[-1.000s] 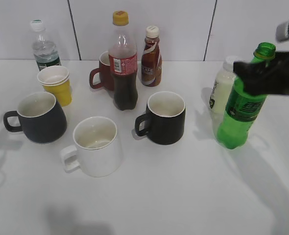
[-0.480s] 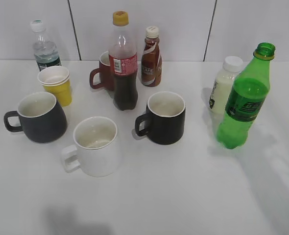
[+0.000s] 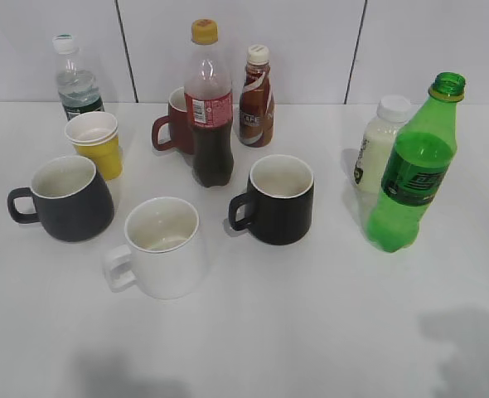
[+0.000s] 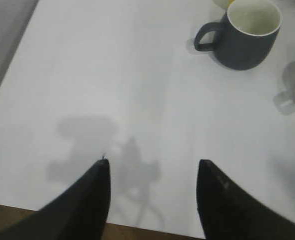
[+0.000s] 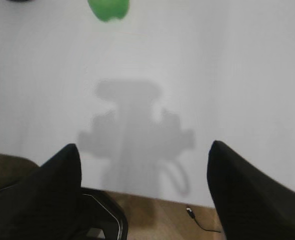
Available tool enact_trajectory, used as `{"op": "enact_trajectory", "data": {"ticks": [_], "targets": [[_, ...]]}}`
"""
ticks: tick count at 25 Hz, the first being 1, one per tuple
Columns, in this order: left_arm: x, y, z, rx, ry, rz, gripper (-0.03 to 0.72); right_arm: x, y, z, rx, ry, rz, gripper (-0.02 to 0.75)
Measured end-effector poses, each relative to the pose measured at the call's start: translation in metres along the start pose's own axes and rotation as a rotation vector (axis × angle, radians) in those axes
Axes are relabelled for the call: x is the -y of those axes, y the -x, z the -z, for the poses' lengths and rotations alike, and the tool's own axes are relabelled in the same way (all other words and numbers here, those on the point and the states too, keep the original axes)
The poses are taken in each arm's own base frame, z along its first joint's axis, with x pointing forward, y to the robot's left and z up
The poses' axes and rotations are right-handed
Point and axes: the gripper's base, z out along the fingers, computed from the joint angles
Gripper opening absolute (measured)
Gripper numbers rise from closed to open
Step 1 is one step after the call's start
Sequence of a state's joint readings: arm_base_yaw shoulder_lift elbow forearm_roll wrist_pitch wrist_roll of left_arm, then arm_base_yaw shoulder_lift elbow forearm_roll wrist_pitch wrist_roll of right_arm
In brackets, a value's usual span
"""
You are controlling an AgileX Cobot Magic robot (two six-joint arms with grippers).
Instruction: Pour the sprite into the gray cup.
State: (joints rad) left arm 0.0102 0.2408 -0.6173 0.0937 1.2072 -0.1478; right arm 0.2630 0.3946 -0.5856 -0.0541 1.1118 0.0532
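The table (image 3: 311,332) offers bare surface along its near edge. The sprite (image 3: 412,170) stands upright at right, beside a white bottle (image 3: 379,141). The gray cup (image 3: 65,199) sits far left. Left gripper (image 4: 152,172) and right gripper (image 5: 142,165) hover spread and empty. Grasp the sprite mid-body; carry it along the near edge, in front of the mugs.

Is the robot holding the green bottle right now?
No, the green bottle stands alone on the table, and the right gripper hangs with its jaws open and empty over the table edge.
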Motion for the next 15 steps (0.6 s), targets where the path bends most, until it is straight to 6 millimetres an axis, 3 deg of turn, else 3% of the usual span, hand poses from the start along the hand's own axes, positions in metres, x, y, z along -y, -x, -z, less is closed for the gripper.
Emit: {"op": "enact_trajectory", "data": {"ticks": [6, 15], "targets": [[-0.004, -0.016, 0.008, 0.073, 0.010, 0.001, 0.417, 0.002, -0.031, 0.020, 0.166, 0.006, -0.019, 0.588], [0.000, -0.014, -0.001, 0.193, -0.032, -0.015, 0.416, 0.002, -0.033, 0.016, 0.255, 0.003, -0.018, 0.587]]}}
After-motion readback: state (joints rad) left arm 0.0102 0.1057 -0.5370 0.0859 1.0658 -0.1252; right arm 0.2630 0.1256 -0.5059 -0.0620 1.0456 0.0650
